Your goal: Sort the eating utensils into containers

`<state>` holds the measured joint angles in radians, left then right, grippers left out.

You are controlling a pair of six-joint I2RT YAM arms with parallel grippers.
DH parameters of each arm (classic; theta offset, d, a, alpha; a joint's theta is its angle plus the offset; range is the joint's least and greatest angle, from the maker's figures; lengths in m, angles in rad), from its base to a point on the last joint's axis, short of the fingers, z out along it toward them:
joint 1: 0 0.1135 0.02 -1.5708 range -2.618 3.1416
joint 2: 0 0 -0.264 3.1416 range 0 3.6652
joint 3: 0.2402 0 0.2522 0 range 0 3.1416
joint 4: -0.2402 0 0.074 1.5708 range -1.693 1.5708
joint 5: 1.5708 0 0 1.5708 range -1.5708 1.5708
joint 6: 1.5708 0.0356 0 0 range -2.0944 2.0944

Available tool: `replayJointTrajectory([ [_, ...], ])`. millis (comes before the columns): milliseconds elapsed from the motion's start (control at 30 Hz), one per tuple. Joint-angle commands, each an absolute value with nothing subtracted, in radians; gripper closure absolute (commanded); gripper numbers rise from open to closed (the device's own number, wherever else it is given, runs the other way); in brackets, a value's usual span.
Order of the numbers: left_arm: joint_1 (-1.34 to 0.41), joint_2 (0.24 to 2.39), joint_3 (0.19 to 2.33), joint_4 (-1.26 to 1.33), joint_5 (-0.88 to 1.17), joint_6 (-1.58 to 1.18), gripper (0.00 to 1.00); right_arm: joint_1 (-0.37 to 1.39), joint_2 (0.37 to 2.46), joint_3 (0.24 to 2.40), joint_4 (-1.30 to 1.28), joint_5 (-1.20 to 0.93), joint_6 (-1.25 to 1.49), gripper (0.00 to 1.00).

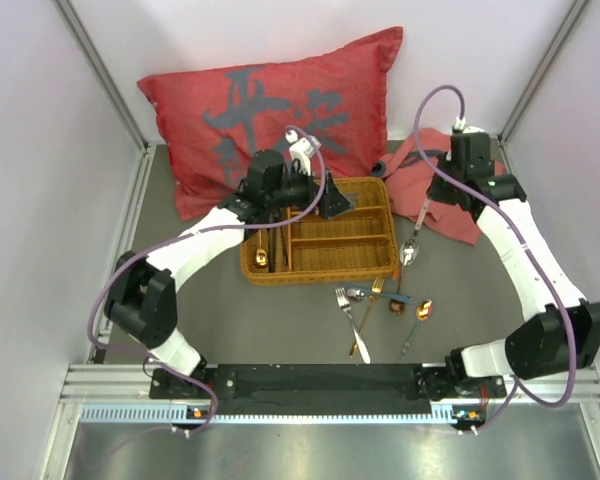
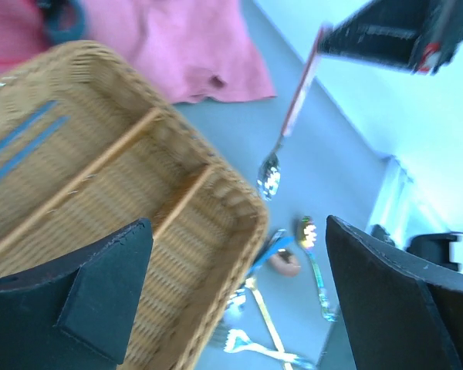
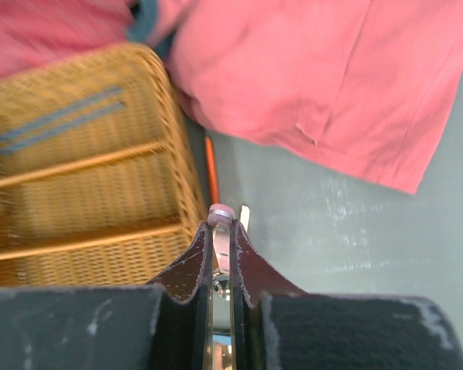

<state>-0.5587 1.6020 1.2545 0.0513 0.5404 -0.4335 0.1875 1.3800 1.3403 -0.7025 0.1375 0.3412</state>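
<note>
The wicker tray (image 1: pixel 365 262) (image 2: pixel 116 193) (image 3: pixel 77 193) lies mid-table, with blue chopsticks (image 2: pixel 19 146) (image 3: pixel 62 116) in one compartment and a copper spoon (image 1: pixel 263 258) in the long left one. My left gripper (image 1: pixel 335 203) (image 2: pixel 235 231) hovers open over the tray's right end, empty. To the tray's right, my right gripper (image 1: pixel 427 203) (image 3: pixel 222 227) is shut on the pink handle of a silver spoon (image 1: pixel 411 248) (image 2: pixel 282 131) that hangs bowl-down above the table. Several utensils lie loose in front of the tray: forks (image 1: pixel 350 312) (image 2: pixel 266 327), a copper spoon (image 1: pixel 425 308) (image 2: pixel 284 262) and an iridescent spoon (image 2: pixel 315 262).
A red cushion (image 1: pixel 270 110) leans at the back behind the tray. A crumpled pink cloth (image 1: pixel 450 205) (image 3: pixel 309 77) lies at the back right, under the right arm. A thin orange stick (image 3: pixel 211 169) rests on the table against the tray's right side.
</note>
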Motion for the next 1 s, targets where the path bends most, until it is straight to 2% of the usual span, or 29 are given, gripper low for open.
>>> replayJointTrajectory([
  [0,-0.604,1.650,1.296,0.210,0.638,-0.511,0.03,0.190,1.309,1.436,-0.759,0.115,0.350,1.00],
  [300,-0.721,1.791,1.422,0.258,0.617,-0.508,0.04,0.219,1.256,1.488,-0.787,-0.034,0.409,1.00],
  [433,-0.762,1.847,1.465,0.295,0.626,-0.525,0.07,0.225,1.238,1.441,-0.735,-0.142,0.462,1.00],
  [633,-0.795,1.902,1.502,0.285,0.604,-0.526,0.14,0.232,1.212,1.411,-0.696,-0.187,0.503,1.00],
  [767,-0.799,1.925,1.505,0.288,0.617,-0.528,0.31,0.232,1.204,1.410,-0.690,-0.199,0.514,1.00],
  [867,-0.798,1.933,1.502,0.291,0.635,-0.534,0.79,0.232,1.204,1.404,-0.689,-0.201,0.517,1.00],
  [900,-0.796,1.931,1.500,0.285,0.637,-0.531,1.00,0.232,1.204,1.401,-0.686,-0.204,0.518,1.00],
  [933,-0.796,1.927,1.499,0.272,0.631,-0.528,1.00,0.232,1.207,1.394,-0.683,-0.213,0.518,0.95],
  [967,-0.793,1.924,1.494,0.264,0.618,-0.516,1.00,0.232,1.207,1.391,-0.683,-0.212,0.520,0.84],
])
